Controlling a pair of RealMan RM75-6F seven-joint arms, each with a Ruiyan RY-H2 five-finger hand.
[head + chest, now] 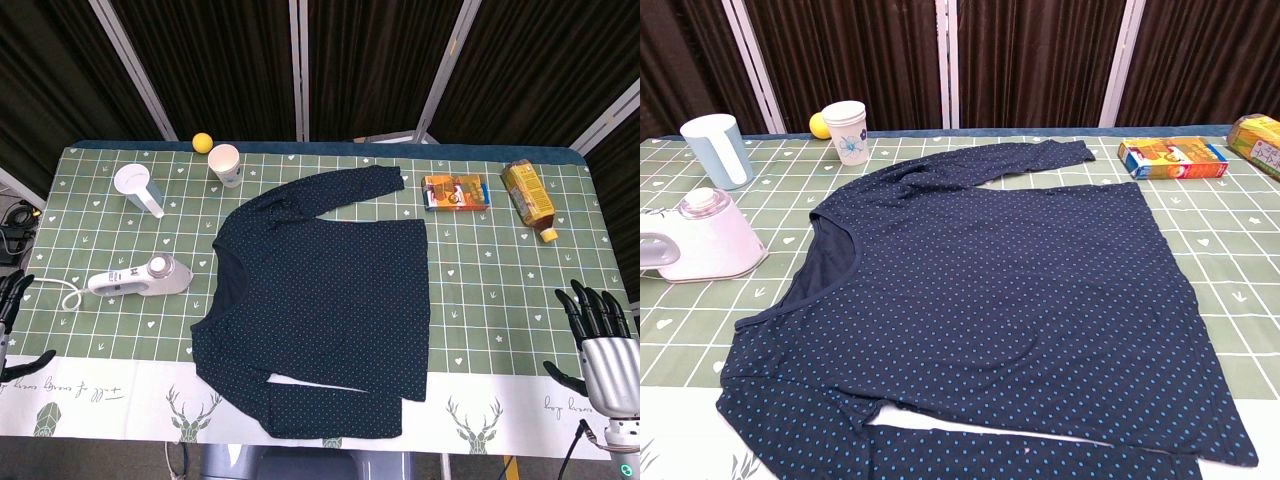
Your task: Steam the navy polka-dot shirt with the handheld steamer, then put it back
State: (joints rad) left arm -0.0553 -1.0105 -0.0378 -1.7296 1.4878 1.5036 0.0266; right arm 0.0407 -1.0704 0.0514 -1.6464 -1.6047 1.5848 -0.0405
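Navy polka-dot shirt lies flat mid-worktop; steamer at nine o'clock (untouched) — left robot hand and right robot hand empty, fingers apart.

Navy shirt flat, steamer left

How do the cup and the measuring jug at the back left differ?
The cup is white with a blue floral print; the jug is plain pale blue. The cup has no handle; the jug shows a handle in the head view. The cup stands beside the yellow ball; the jug stands apart. Both stand upright.
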